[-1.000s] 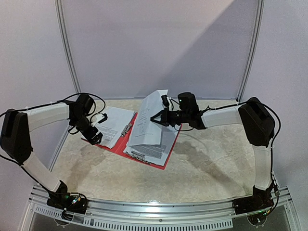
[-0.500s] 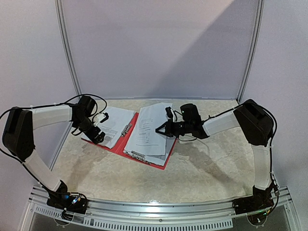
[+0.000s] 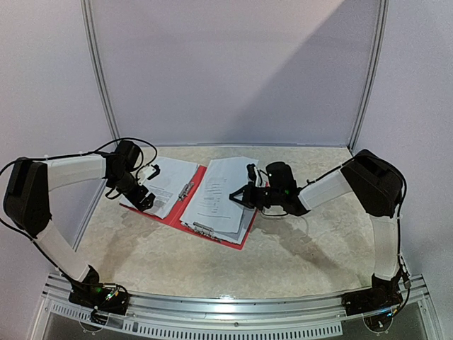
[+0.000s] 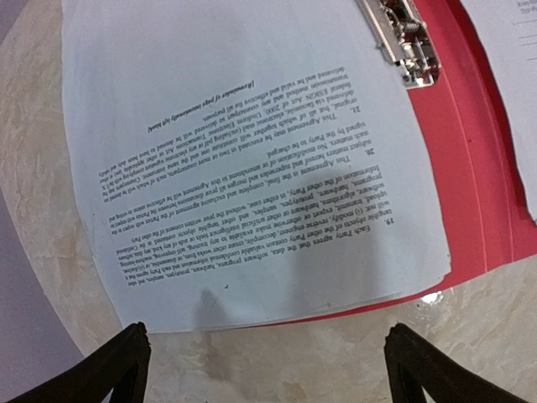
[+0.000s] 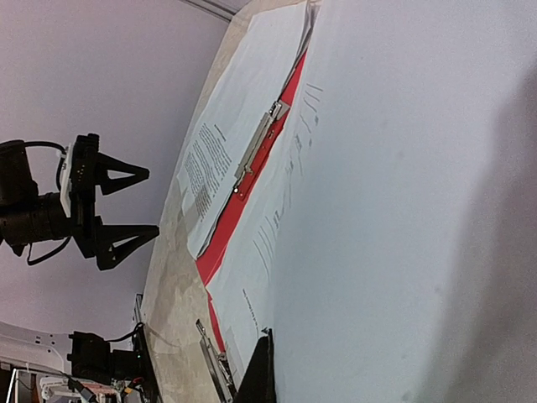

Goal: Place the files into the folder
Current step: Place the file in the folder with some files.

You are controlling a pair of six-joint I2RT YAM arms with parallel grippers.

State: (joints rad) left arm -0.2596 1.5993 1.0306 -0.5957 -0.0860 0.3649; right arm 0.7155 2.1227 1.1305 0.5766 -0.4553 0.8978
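Note:
The red folder (image 3: 245,236) lies open on the table. One stack of files (image 3: 171,183) rests on its left half, and another stack (image 3: 218,198) on its right half, with the silver clip (image 3: 188,188) along the spine between them. My left gripper (image 3: 147,186) hovers open at the outer edge of the left stack (image 4: 252,168), nothing between its fingers (image 4: 113,369). My right gripper (image 3: 235,195) is shut on the top sheet (image 5: 403,210) of the right stack, low over the folder (image 5: 239,214). That sheet hides one finger.
A second metal clip (image 3: 204,228) sits at the near end of the right stack. Bare marbled tabletop (image 3: 297,262) spreads in front and to the right. An aluminium rail (image 3: 233,312) runs along the near edge, and white walls with poles (image 3: 99,78) close the back.
My right gripper has come down and toward me, laying the raised sheet flat onto the right stack. The left gripper has barely moved.

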